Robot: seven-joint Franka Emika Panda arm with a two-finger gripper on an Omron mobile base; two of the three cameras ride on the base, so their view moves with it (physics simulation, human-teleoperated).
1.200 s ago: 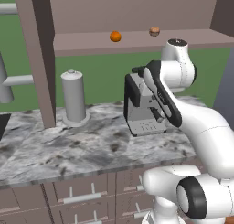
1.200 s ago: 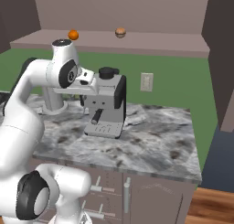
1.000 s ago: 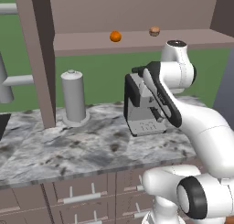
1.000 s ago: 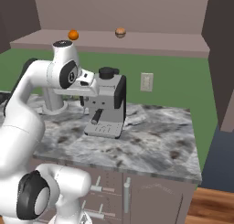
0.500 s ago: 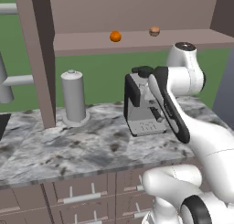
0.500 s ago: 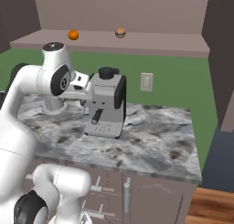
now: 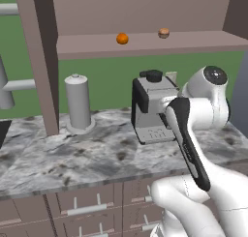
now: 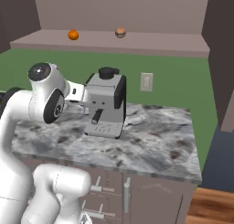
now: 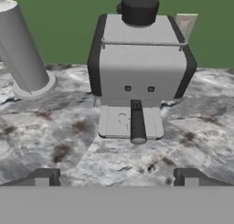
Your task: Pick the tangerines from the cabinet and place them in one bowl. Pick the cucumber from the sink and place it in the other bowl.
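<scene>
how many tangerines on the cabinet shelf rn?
1. The bright orange tangerine sits left on the cabinet shelf; the duller tan-brown bun sits apart to its right. None hidden that I can see.

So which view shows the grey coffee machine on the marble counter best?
The hand view: the grey box-shaped coffee machine faces it squarely, up close. The left base view has the white arm partly covering it; the right base view shows it smaller and angled.
</scene>
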